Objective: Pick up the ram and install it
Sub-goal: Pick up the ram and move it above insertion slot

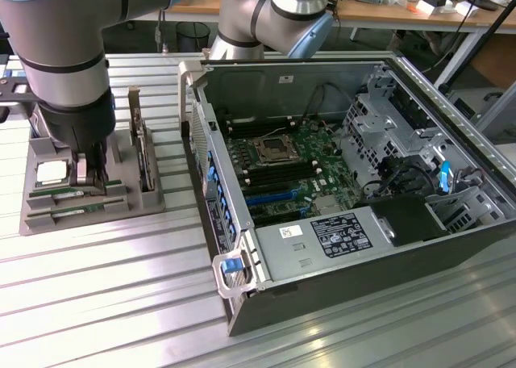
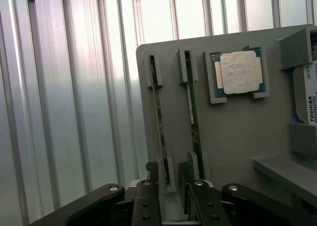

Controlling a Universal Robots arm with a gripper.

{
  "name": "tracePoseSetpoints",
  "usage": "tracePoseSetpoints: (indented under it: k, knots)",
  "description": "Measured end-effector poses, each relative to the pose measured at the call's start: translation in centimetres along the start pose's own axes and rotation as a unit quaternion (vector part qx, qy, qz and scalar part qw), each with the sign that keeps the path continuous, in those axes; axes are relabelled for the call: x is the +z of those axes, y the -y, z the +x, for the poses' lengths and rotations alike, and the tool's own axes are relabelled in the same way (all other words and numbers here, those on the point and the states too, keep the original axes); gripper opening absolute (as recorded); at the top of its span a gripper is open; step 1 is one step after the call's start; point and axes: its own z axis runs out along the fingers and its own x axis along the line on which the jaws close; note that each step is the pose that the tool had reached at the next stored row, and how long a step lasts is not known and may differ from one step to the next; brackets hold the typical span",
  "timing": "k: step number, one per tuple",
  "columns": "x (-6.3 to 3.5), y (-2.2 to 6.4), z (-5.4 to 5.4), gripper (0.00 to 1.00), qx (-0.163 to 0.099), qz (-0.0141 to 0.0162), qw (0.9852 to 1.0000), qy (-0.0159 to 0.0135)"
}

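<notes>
The gripper (image 1: 90, 178) hung low over a grey moulded tray (image 1: 121, 202) at the exterior view's left, with the thick arm filling the upper left of that frame. In the wrist view the jaws stood parted, and the two dark fingertips (image 2: 151, 169) straddled the near end of the ram (image 2: 159, 122). I could not tell whether they touched it. The ram was a thin green stick standing on edge in a narrow slot, held by small grey blocks at both ends. A second ram stick (image 2: 194, 127) stood parallel just beside it, leaving only a slim channel of bare tray (image 2: 233, 137) between the two. Farther along the tray lay a square processor (image 2: 240, 72) with a dull metal lid in its own recess. A hard drive (image 2: 309, 97) with a white label sat at the tray's edge. The table (image 1: 121, 303) was ribbed aluminium, bright and glossy, with open room in the lower left of the exterior frame. At the exterior view's right the open computer case (image 1: 322, 299) stood apart from the tray, its sheet-metal walls rising around the green motherboard (image 1: 282, 162).
</notes>
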Motion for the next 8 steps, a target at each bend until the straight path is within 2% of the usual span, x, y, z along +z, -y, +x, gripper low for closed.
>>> tracePoseSetpoints:
  k: [8]
  knots:
    - [0.6,0.01,0.03,0.3,0.0,0.0,1.0,0.0]
